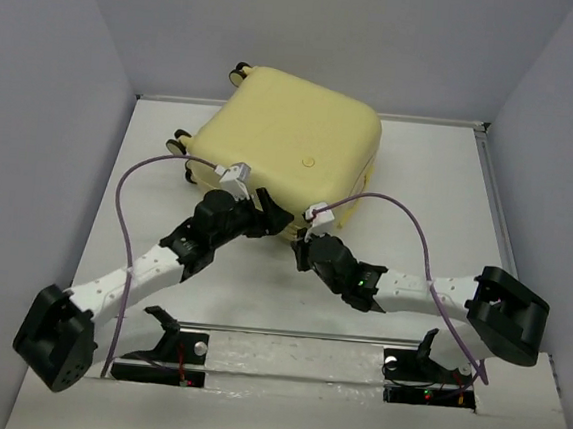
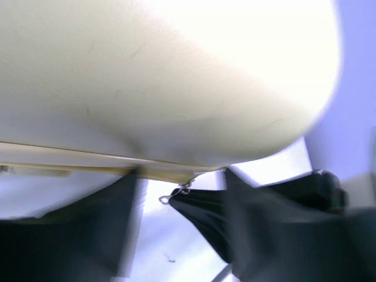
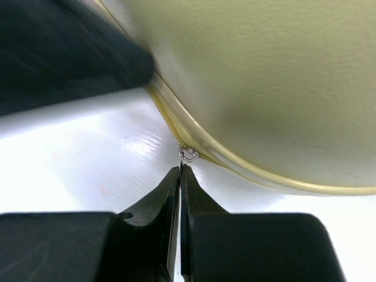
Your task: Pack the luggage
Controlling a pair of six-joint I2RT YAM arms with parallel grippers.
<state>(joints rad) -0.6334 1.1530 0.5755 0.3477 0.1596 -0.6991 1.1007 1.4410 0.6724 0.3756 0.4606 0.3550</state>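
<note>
The luggage [image 1: 288, 139] is a pale-yellow hard-shell suitcase lying shut at the table's far middle, wheels [image 1: 180, 143] to the left. Both grippers are at its near edge. My left gripper [image 1: 270, 211] stands open; in the left wrist view its blurred fingers [image 2: 76, 235] are apart under the shell [image 2: 164, 76], with a small metal zipper pull [image 2: 172, 195] held in my right gripper's tips between them. My right gripper [image 1: 306, 239] is shut, its tips [image 3: 180, 168] pinching that same zipper pull [image 3: 188, 155] on the luggage's zip seam [image 3: 170, 117].
Grey walls enclose the white table [image 1: 526, 225] on three sides. Two black mounts [image 1: 164, 349] [image 1: 423, 370] sit at the near edge. Purple cables [image 1: 129, 176] loop above each arm. The left gripper's dark body [image 3: 64, 53] fills the right wrist view's upper left.
</note>
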